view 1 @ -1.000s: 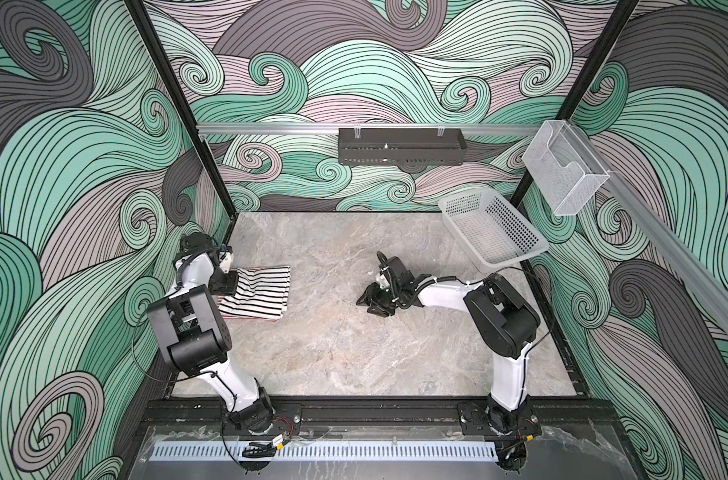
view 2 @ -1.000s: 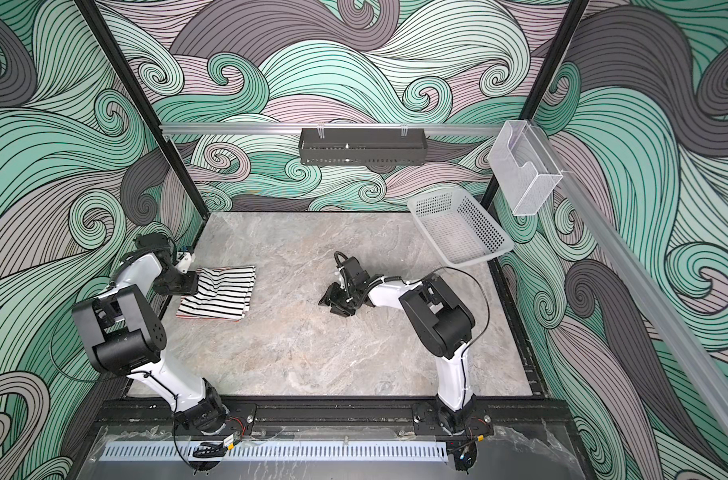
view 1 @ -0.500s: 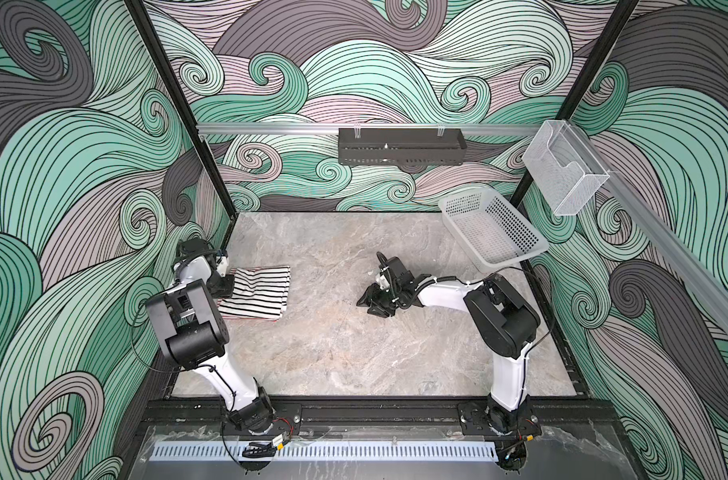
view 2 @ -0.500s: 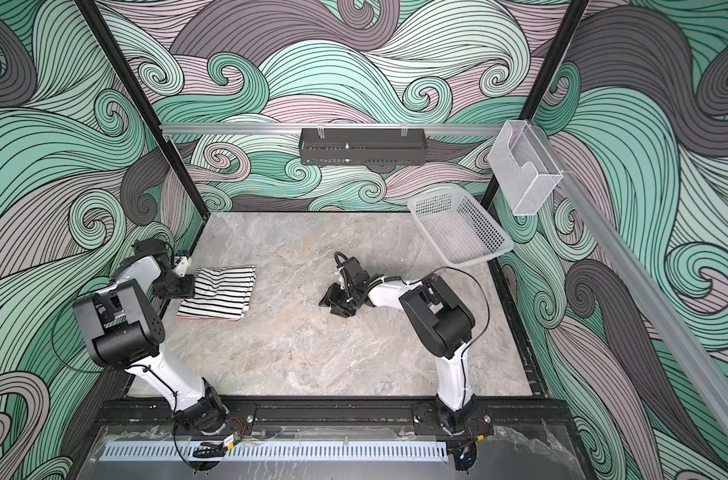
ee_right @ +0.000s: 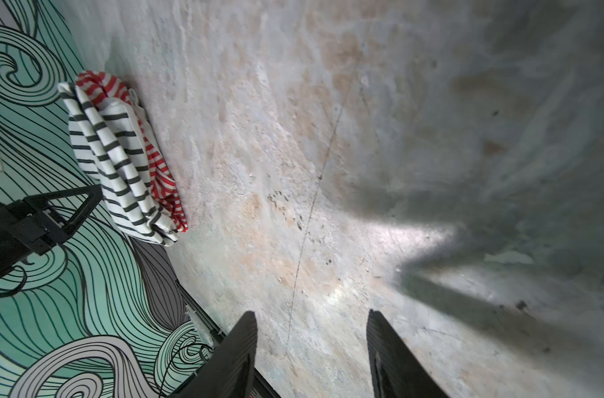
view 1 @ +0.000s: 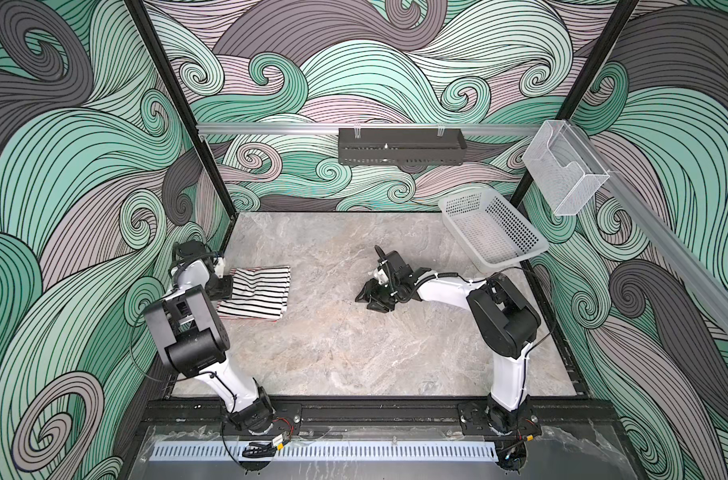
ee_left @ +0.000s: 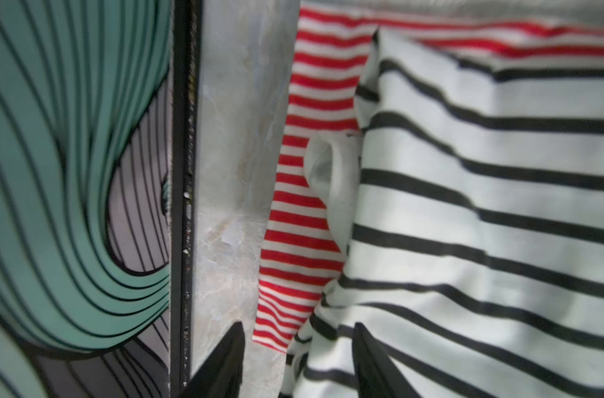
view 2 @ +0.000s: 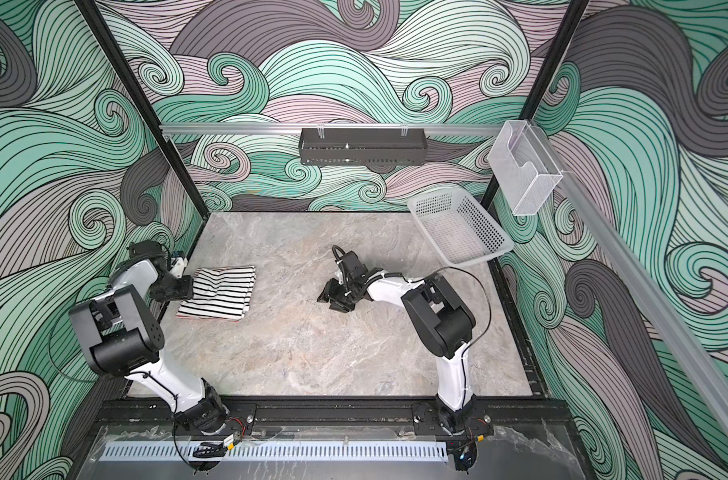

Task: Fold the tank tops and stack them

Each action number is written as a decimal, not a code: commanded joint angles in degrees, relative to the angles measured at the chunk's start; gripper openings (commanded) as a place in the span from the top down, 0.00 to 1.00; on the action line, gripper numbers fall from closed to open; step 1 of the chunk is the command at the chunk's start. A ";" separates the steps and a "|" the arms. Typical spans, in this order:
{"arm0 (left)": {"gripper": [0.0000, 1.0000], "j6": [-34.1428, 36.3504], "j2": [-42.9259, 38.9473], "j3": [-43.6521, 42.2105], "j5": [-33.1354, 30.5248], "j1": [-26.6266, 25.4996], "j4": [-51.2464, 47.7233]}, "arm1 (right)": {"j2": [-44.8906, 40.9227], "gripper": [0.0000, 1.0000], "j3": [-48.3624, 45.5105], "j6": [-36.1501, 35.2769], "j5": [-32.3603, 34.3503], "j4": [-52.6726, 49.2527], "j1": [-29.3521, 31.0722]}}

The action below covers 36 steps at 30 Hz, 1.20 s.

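Mostly hidden: red-striped tank top [ee_left: 304,220], buried under the black-striped tank top [ee_left: 466,206], which is blurred and runs off the left wrist view's edge. In wrist views left gripper [ee_left: 298,325] and right gripper [ee_right: 311,313] show only 2 fingertips each, rest cut off; left contact with cloth unclear.

Overhead stereo pair, wrist cameras near table [ee_right: 328,138]

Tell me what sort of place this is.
Likely a robot lab work cell: a left arm and a right arm bolted before a marble-look tabletop, boxed in by wave-patterned walls.
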 commanded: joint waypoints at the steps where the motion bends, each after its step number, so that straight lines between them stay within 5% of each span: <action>1: 0.40 -1.86 -8.89 2.26 8.65 0.45 -1.75 | -4.72 0.40 2.82 -6.00 1.41 -7.85 -2.81; 5: 0.24 -6.65 -16.28 0.93 18.21 -0.23 2.41 | -8.37 0.28 4.67 -11.72 3.67 -14.99 -6.29; 8: 0.04 -11.33 -19.63 -0.84 20.54 -3.52 6.89 | -11.35 0.21 5.50 -16.48 7.28 -20.16 -9.62; 16: 0.01 -21.15 -20.92 -10.07 14.29 -18.21 21.46 | -20.82 0.05 2.23 -25.44 20.28 -25.28 -21.06; 22: 0.01 -22.75 -18.51 -22.18 15.20 -20.65 37.39 | -25.70 0.02 -4.12 -31.02 34.81 -21.48 -29.15; 27: 0.01 -22.56 -15.84 -29.02 14.25 -20.80 48.78 | -29.69 0.03 -13.24 -33.17 38.19 -11.46 -35.19; 36: 0.01 -21.58 -11.38 -35.75 11.57 -22.26 63.56 | -35.86 0.03 -29.99 -46.05 47.30 14.09 -35.80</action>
